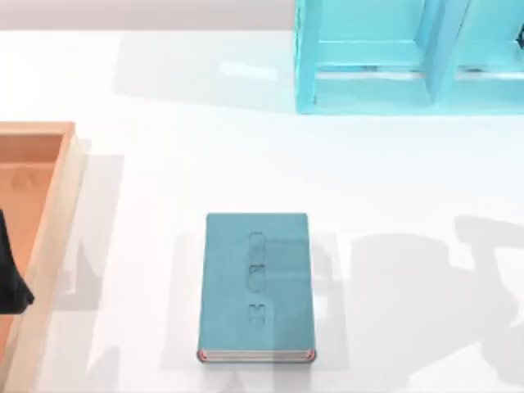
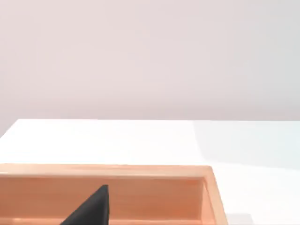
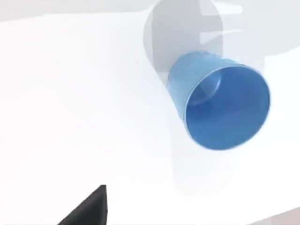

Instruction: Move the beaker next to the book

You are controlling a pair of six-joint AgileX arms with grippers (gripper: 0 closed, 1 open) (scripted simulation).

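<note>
The book (image 1: pixel 257 286) lies flat on the white table, near the front edge at the middle, its pale reddish-trimmed page edges toward the front. In the right wrist view the beaker (image 3: pixel 220 101) stands on the white table, blue, with its open mouth turned toward the camera. A dark tip of my right gripper (image 3: pixel 89 208) sits at the frame's edge, well apart from the beaker and holding nothing I can see. My left gripper (image 1: pixel 12 278) hangs over the wooden tray (image 1: pixel 49 237) at the table's left edge, and its dark tip (image 2: pixel 91 211) appears against the tray's inner wall (image 2: pixel 140 192).
A bright cyan shelf frame (image 1: pixel 409 57) stands at the back right. The wooden tray takes up the left edge. Shadows of the right arm fall on the table to the right of the book.
</note>
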